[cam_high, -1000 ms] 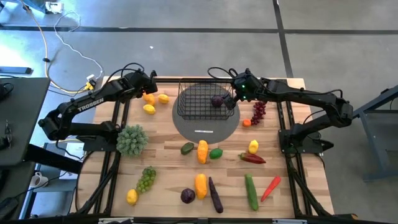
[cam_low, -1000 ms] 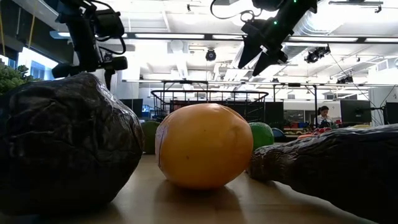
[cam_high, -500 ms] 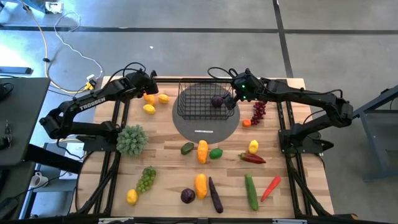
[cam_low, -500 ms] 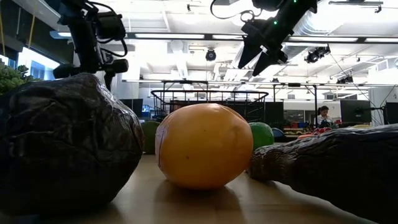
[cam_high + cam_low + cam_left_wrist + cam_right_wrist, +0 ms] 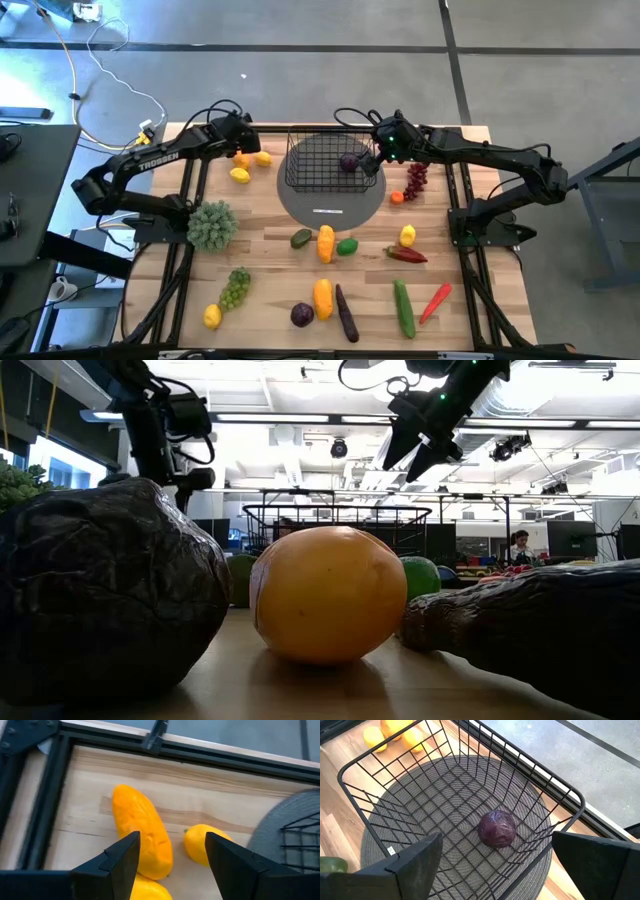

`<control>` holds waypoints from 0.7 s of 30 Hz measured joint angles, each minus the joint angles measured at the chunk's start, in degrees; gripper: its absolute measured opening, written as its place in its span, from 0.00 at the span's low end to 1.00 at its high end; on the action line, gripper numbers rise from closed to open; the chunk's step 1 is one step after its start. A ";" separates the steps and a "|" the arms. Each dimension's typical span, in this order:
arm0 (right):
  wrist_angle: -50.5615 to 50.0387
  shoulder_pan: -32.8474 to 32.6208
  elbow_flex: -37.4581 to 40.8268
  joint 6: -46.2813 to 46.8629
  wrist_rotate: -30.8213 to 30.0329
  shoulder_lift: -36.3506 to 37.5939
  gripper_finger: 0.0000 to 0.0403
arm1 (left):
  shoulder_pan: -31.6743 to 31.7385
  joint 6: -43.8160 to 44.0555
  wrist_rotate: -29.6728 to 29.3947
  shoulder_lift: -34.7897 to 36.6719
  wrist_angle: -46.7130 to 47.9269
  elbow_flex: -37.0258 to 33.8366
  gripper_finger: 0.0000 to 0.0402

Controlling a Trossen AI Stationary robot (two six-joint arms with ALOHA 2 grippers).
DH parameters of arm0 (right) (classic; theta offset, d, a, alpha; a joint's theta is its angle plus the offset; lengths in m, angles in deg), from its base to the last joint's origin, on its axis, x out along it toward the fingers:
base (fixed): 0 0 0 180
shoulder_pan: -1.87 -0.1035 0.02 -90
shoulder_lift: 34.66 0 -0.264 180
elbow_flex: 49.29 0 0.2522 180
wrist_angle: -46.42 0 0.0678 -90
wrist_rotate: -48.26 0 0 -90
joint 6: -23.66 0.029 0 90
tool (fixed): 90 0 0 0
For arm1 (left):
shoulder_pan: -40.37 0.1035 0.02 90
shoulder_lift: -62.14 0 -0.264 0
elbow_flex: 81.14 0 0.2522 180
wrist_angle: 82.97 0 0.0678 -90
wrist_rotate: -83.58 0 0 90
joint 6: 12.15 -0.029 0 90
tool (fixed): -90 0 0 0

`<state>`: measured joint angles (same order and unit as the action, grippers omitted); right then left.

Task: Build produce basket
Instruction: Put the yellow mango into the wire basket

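The black wire basket (image 5: 325,160) stands on a round grey mat (image 5: 330,200) at the far middle of the table. One round purple piece (image 5: 497,827) lies on the basket's floor. My right gripper (image 5: 490,862) is open and empty, hovering above the basket's right side (image 5: 376,158). My left gripper (image 5: 172,855) is open and empty, above a cluster of produce at the far left: an orange-yellow piece (image 5: 142,832) (image 5: 250,162), a lemon (image 5: 202,842) and another yellow piece (image 5: 150,891). The cluster lies on the table left of the basket.
More produce lies on the near half of the table: a green leafy bunch (image 5: 212,225), green grapes (image 5: 235,288), a red pepper (image 5: 406,255), a cucumber (image 5: 403,308) and an aubergine (image 5: 346,313). In the low view a dark piece (image 5: 100,600) and an orange piece (image 5: 328,608) fill the foreground.
My left gripper has moved a little toward the table's right edge, over the yellow pieces next to the basket.
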<state>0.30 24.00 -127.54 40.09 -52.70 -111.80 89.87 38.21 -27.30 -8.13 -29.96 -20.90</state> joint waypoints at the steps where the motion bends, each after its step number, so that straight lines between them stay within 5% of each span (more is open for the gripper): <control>1: 0.00 0.00 0.00 0.00 0.00 0.00 0.89 | 0.00 0.00 0.36 -0.19 -0.39 0.00 0.53; 21: 0.00 0.00 0.00 0.01 0.00 0.00 0.89 | 2.64 12.98 -0.52 -2.29 -0.59 0.00 0.59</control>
<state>0.30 24.00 -127.54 40.09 -52.70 -111.80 92.51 51.20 -27.82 -10.41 -30.55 -20.90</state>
